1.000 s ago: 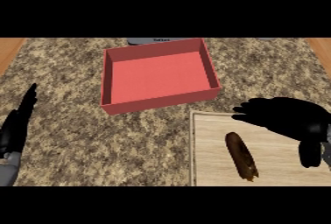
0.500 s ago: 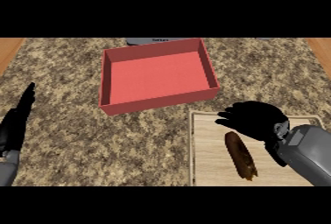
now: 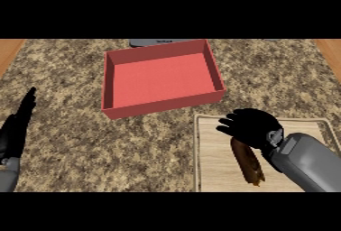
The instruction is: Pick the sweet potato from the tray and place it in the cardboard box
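A long brown sweet potato (image 3: 249, 165) lies lengthwise on the pale wooden tray (image 3: 214, 153) at the lower right. My right hand (image 3: 250, 127) hovers over its far end, palm down, fingers spread and relaxed, covering that end. Nothing is held in it. Behind and to the left of the tray stands the red open box (image 3: 160, 78), with nothing inside. My left hand (image 3: 16, 131) rests open at the left edge, fingers pointing up.
The speckled stone counter (image 3: 93, 149) runs across the whole view, with wooden strips at both far corners. A dark grey object (image 3: 158, 42) peeks out behind the box's back wall.
My right hand has swung leftward and nearer, from the tray's right edge to above the sweet potato's far end. The forearm now covers the tray's lower right. The left hand stays still.
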